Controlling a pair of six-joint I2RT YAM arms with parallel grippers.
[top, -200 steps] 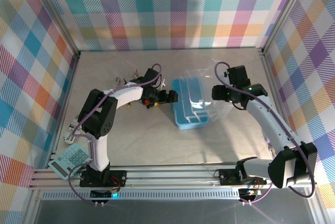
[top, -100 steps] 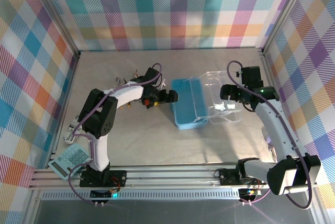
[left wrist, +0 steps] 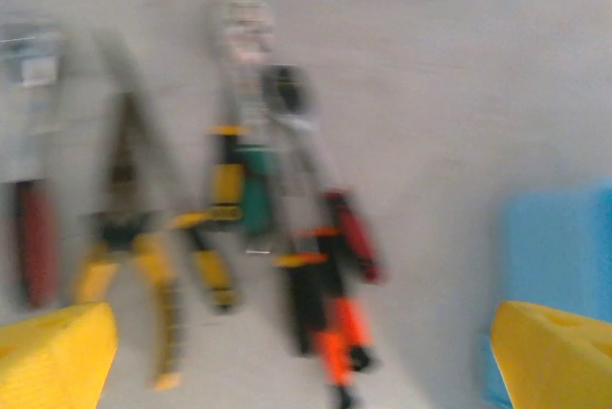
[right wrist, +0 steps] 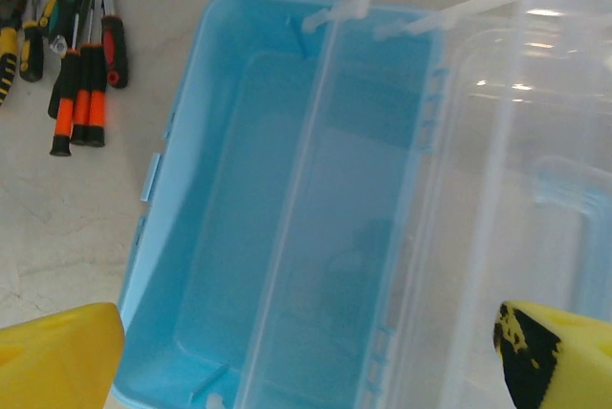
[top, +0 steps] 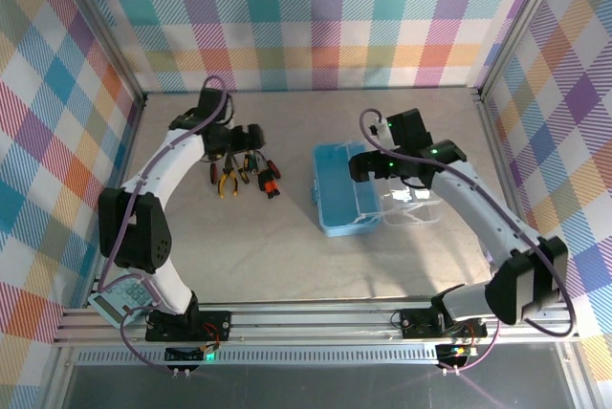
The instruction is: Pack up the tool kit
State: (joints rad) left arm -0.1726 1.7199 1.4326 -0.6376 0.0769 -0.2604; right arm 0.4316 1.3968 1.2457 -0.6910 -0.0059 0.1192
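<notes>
The tool kit's light-blue case lies open and empty at mid-table, its clear lid folded flat to the right. My right gripper hovers open above the case's inside, nothing between its yellow fingertips. The loose tools lie left of the case: yellow-handled pliers, orange-black screwdrivers and a red-handled ratchet. My left gripper hangs open just above them, touching nothing. The left wrist view is blurred by motion.
A grey-teal calculator lies at the near left edge beside the left arm's base. Plaid walls close the table on three sides. Bare tabletop stretches in front of the case.
The lid went from half raised to flat on the table and my right gripper let it go, then moved left over the case. My left gripper swung back and left from the case to above the tools.
</notes>
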